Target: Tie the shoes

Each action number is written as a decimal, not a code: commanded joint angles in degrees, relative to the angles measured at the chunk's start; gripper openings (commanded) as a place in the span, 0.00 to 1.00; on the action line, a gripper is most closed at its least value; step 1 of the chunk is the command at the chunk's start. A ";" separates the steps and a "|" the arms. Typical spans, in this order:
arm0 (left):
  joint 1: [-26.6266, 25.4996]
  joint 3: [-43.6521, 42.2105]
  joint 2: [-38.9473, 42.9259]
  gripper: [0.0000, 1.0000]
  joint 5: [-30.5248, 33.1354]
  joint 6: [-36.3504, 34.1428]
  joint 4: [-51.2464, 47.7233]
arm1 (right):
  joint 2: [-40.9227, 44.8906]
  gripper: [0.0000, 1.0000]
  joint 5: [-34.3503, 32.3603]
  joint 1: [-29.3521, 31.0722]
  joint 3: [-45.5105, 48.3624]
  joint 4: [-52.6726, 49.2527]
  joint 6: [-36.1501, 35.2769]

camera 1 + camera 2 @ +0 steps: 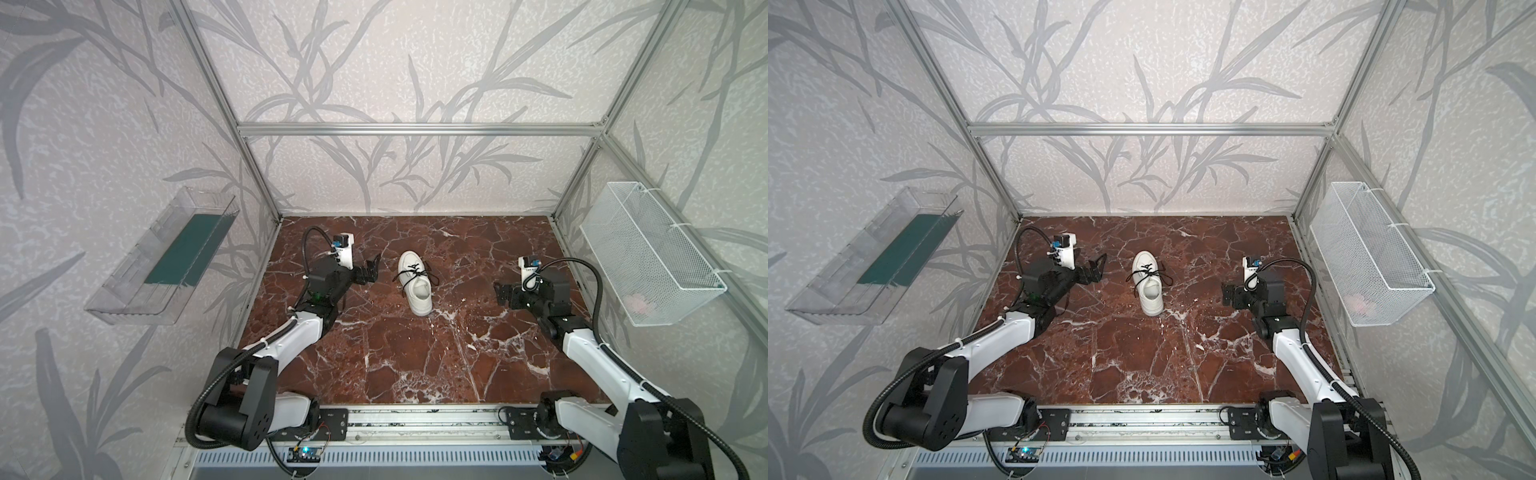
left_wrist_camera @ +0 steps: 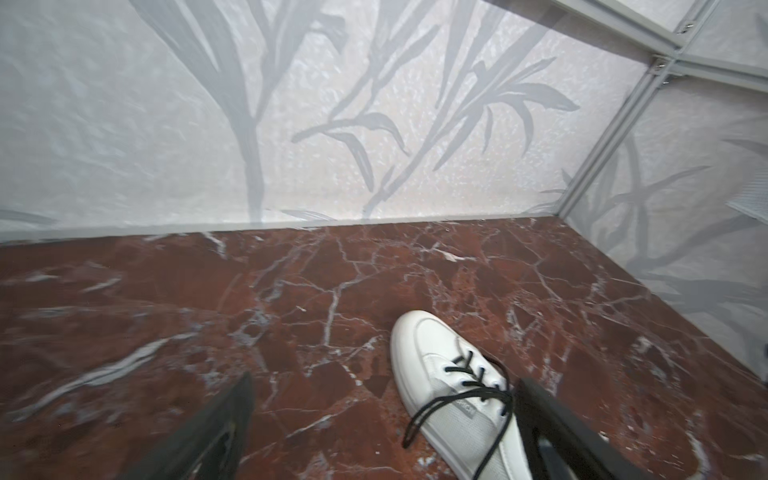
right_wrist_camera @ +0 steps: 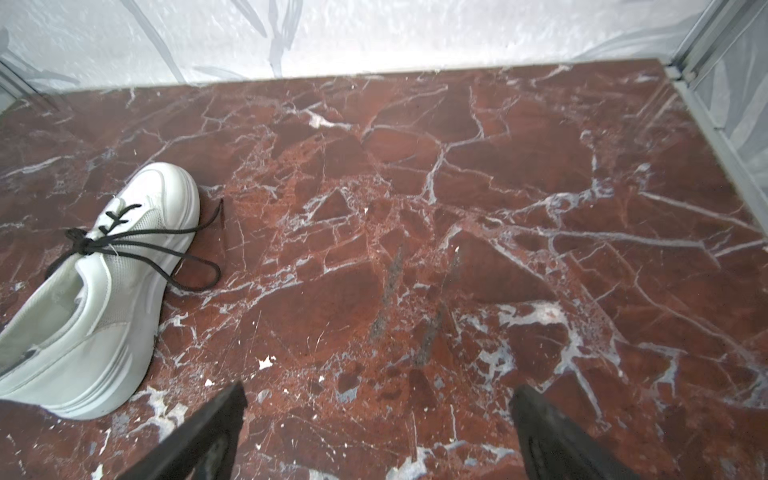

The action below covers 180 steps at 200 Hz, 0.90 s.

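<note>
Black end effector, white, maybe mesh sneaker

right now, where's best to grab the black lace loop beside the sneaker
Probably the far bend of the lace loop, where it lies on the marble tabletop clear of the white sneaker. Come from above with the right gripper on that side, jaws straddling the strand.

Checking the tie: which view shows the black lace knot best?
The right wrist view: the knot sits close and unobstructed on the white sneaker. In the left wrist view a finger of the left pincer partly hides it. In both top views it is too small to judge.
</note>
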<state>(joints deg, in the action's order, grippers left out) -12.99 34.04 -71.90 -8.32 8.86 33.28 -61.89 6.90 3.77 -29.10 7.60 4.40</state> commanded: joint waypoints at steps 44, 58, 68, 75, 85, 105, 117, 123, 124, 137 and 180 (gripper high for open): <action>2.04 -12.69 4.71 0.99 27.37 -13.99 5.26 | -2.21 0.99 -9.13 -1.78 5.98 17.49 -0.83; 2.64 -16.59 2.64 0.99 27.69 -13.58 13.34 | -5.84 0.99 -5.99 -4.10 4.93 18.72 0.23; 2.81 -19.30 0.35 0.99 28.41 -14.50 20.46 | -8.16 0.99 -5.80 -4.52 4.70 19.84 -0.45; 2.95 -20.77 -0.81 0.99 28.88 -14.91 23.84 | -9.44 0.99 -5.20 -4.63 5.20 22.26 -1.54; 3.30 -21.99 -2.73 0.99 29.53 -14.40 27.29 | -10.93 0.99 -4.28 -4.65 5.94 25.83 -3.08; 3.97 -23.09 -8.05 0.99 29.16 -14.41 33.01 | -12.86 0.99 -2.71 -4.65 4.98 27.94 -3.20; 4.20 -23.28 -12.55 0.99 30.12 -14.54 38.57 | -13.84 0.99 -1.89 -4.64 4.07 26.96 -3.23; 4.28 -23.23 -15.08 0.99 30.86 -14.37 42.00 | -14.33 0.99 -1.86 -4.63 4.20 27.86 -3.01; 4.28 -23.23 -15.49 0.99 30.88 -14.38 42.50 | -14.41 0.99 -1.87 -4.64 4.22 27.97 -3.01; 4.24 -23.44 -20.89 0.99 31.54 -13.85 47.82 | -15.07 0.99 -1.05 -4.65 4.28 28.07 -3.54; 5.33 -22.88 -22.58 0.99 29.42 -13.52 47.75 | -20.13 0.99 3.65 -4.38 12.61 47.79 -5.69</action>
<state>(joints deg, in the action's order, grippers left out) -8.10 11.18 -94.41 20.91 -4.49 74.35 -78.83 7.40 -0.82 -20.38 41.95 0.43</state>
